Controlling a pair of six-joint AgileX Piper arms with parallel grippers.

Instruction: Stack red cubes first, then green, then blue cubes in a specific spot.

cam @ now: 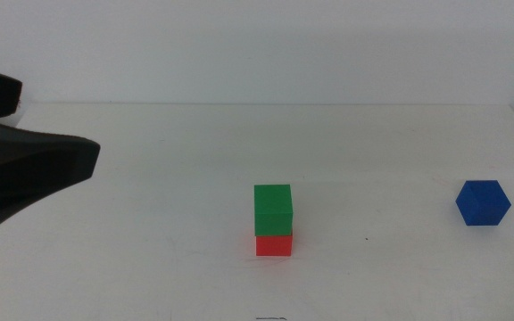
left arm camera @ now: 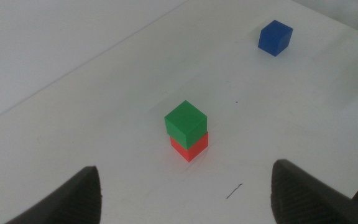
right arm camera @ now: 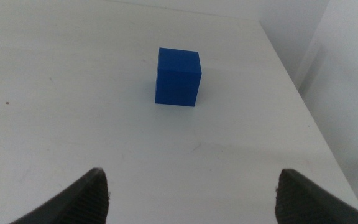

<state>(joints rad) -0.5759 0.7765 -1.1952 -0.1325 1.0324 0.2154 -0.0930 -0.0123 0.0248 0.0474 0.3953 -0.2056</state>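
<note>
The green cube (cam: 273, 209) sits squarely on the red cube (cam: 274, 244) at the middle of the white table. The stack also shows in the left wrist view, green (left arm camera: 185, 121) on red (left arm camera: 192, 149). The blue cube (cam: 483, 203) lies alone on the table at the far right. My left gripper (left arm camera: 185, 179) is open and empty, back from the stack on its left side; its dark body (cam: 34, 169) shows at the middle view's left edge. My right gripper (right arm camera: 192, 182) is open and empty, a short way in front of the blue cube (right arm camera: 178, 78); it is out of the middle view.
The table's right edge (right arm camera: 303, 106) runs close beside the blue cube. A white wall (cam: 257, 45) stands behind the table's back edge. A small dark mark (left arm camera: 234, 191) lies on the tabletop in front of the stack.
</note>
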